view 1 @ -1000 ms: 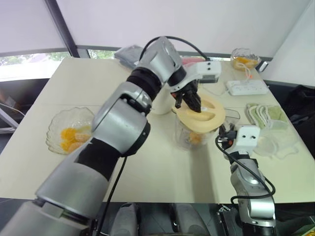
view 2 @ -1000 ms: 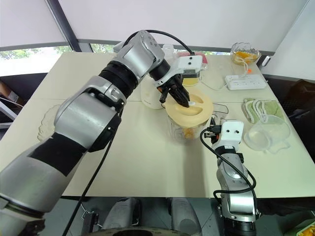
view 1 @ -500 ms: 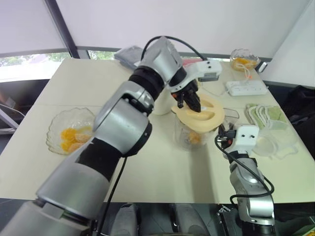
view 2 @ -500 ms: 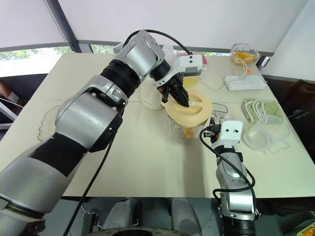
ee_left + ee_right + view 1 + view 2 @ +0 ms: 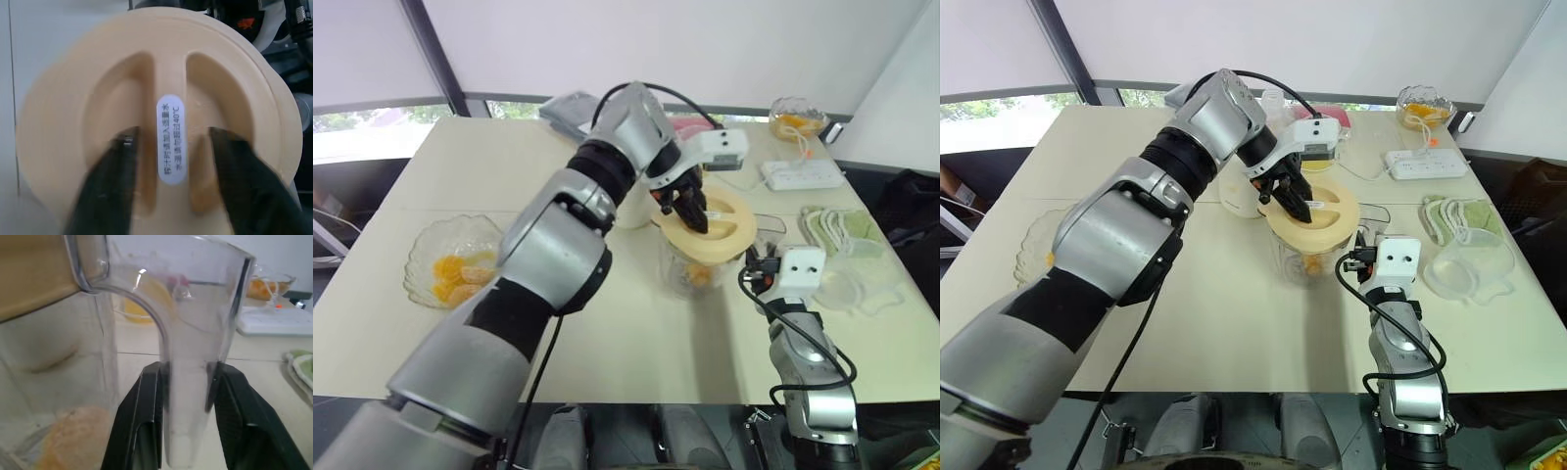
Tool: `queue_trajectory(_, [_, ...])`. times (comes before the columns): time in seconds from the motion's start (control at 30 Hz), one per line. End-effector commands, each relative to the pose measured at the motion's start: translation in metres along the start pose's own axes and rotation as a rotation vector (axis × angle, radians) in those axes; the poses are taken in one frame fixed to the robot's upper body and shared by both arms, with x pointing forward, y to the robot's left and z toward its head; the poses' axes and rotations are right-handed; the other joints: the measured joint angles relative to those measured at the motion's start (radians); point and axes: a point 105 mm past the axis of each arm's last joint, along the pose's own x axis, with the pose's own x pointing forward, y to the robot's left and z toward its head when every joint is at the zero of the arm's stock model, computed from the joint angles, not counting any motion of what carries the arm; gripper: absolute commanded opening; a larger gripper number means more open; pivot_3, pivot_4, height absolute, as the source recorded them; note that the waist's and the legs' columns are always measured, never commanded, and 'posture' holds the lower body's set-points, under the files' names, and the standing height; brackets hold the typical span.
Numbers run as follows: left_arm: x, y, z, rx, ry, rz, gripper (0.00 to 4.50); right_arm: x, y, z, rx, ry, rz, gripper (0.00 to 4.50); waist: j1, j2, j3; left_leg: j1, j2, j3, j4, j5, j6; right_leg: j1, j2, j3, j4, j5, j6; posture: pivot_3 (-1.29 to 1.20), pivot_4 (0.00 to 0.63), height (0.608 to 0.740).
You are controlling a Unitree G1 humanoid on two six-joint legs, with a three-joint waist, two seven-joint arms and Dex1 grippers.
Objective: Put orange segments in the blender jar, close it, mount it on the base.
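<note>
The clear blender jar [image 5: 1304, 257] stands mid-table with orange segments [image 5: 73, 431] at its bottom. A cream lid [image 5: 1332, 220] lies on its mouth. My left gripper [image 5: 1295, 204] reaches down onto the lid. Its fingers [image 5: 124, 152] stand open in the two recesses, one on each side of the labelled centre ridge [image 5: 170, 142]. My right gripper [image 5: 187, 368] is shut on the jar's clear handle [image 5: 188, 396] from the near right side.
A glass bowl of orange segments [image 5: 450, 262] sits at the table's left. A white base unit [image 5: 1239, 191] stands just behind the jar. On the right are a power strip [image 5: 1427, 162], a second fruit bowl [image 5: 1422, 101], a green cloth [image 5: 1449, 217] and a clear container [image 5: 1469, 264].
The left gripper has opened wider over the lid, and the lid sits about where it was on the jar. The right gripper keeps its hold on the handle.
</note>
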Motion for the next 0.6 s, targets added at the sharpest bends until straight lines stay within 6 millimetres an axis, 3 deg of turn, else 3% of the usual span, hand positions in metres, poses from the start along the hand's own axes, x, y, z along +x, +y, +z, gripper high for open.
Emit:
queue_trajectory(0.03, [0.008, -0.001, -0.009, -0.025, 0.021, -0.018, 4.33, 0.001, 0.016, -0.002, -0.016, 0.006, 0.076, 0.95, -0.003, -0.001, 0.0, 0.0, 0.0, 0.0, 0.0, 0.0, 0.0, 0.0, 0.0, 0.0, 0.0, 0.0, 0.0, 0.0, 0.15, 0.74])
queue_trajectory(0.3, [-0.007, 0.001, -0.003, -0.034, -0.044, -0.009, 4.45, 0.004, 0.017, -0.001, -0.018, 0.005, 0.089, 0.95, -0.02, 0.0, -0.001, 0.0, 0.0, -0.001, 0.0, 0.0, 0.0, 0.0, 0.0, 0.0, 0.0, 0.0, 0.0, 0.0, 0.15, 0.74])
queue_trajectory(0.47, [-0.031, 0.009, 0.009, -0.064, -0.163, 0.063, 4.45, 0.005, 0.015, -0.001, -0.024, 0.002, 0.091, 0.95, -0.021, 0.0, 0.001, -0.001, 0.0, -0.001, -0.001, 0.0, 0.0, -0.002, 0.0, 0.0, 0.0, 0.0, 0.0, 0.0, 0.15, 0.74])
queue_trajectory(0.6, [-0.065, 0.016, 0.022, -0.085, -0.31, 0.146, 4.45, 0.007, 0.012, 0.0, -0.027, 0.0, 0.089, 0.95, -0.023, 0.001, 0.003, -0.002, 0.0, -0.001, -0.002, 0.0, 0.0, -0.004, 0.0, 0.001, 0.0, 0.002, 0.003, 0.0, 0.15, 0.74])
